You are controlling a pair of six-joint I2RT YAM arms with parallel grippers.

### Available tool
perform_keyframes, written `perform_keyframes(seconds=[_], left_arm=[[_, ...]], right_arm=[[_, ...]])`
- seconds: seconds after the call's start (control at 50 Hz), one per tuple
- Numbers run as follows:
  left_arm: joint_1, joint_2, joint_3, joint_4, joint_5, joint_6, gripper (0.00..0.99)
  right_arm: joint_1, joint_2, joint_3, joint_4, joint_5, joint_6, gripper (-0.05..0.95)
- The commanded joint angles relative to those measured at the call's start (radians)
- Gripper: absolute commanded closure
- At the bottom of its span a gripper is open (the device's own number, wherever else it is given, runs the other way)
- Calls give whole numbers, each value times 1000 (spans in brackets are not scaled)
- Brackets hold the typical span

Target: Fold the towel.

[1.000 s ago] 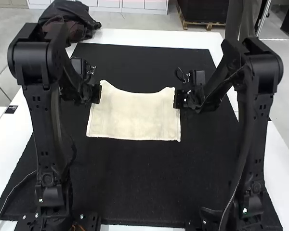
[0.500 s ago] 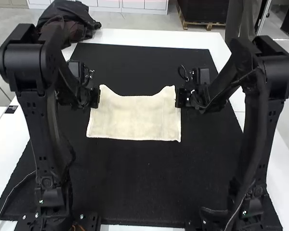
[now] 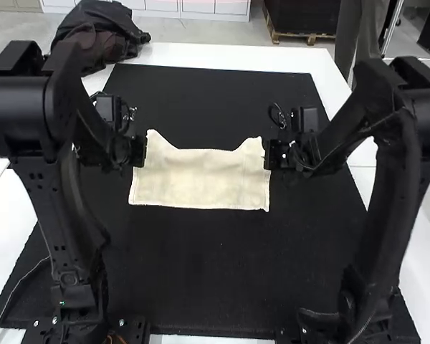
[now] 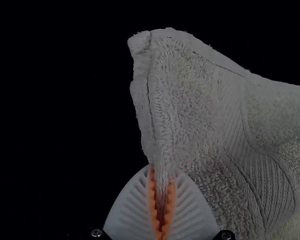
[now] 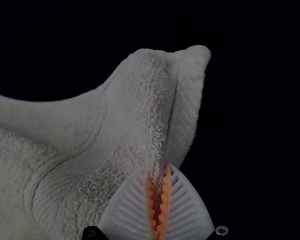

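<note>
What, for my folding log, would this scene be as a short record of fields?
cloth: cream terry towel
surface: black mat on a white table
towel lie: wide and mostly spread; far edge dips between two peaked corners, near edge nearly straight
left gripper: ribbed white fingers shut on the towel near its far left corner
right gripper: shut on the towel near its far right corner
fold count: cannot tell
other item: dark crumpled fabric at the table's far left corner
</note>
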Motion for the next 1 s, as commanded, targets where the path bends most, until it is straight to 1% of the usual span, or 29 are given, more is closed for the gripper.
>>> perform_keyframes(seconds=[0.0, 0.2, 0.34, 0.42, 0.68, 0.72, 0.78, 0.88, 0.98], left_arm=[[14, -49, -6, 3, 2, -39, 970], [15, -87, -12, -48, 3, -50, 970], [23, -116, -24, -89, 19, -50, 969], [31, -136, -38, -92, 22, -50, 970], [75, -200, -101, -91, 26, -33, 969], [78, -207, -110, -91, 26, -31, 970], [84, -214, -124, -87, 26, -16, 970], [86, -228, -139, -92, 26, -13, 970], [87, -234, -159, -86, 26, -8, 970]], right_arm=[[-19, -65, -19, -7, -20, 9, 923], [-22, -126, -44, -46, -37, 14, 923], [-22, -159, -62, -81, -53, 9, 923], [-25, -179, -77, -93, -57, 0, 923], [-44, -238, -145, -118, -76, -11, 923], [-45, -243, -151, -124, -82, -12, 923], [-47, -249, -157, -133, -86, -20, 923], [-51, -251, -163, -164, -103, -34, 923], [-62, -251, -171, -172, -119, -34, 923]])
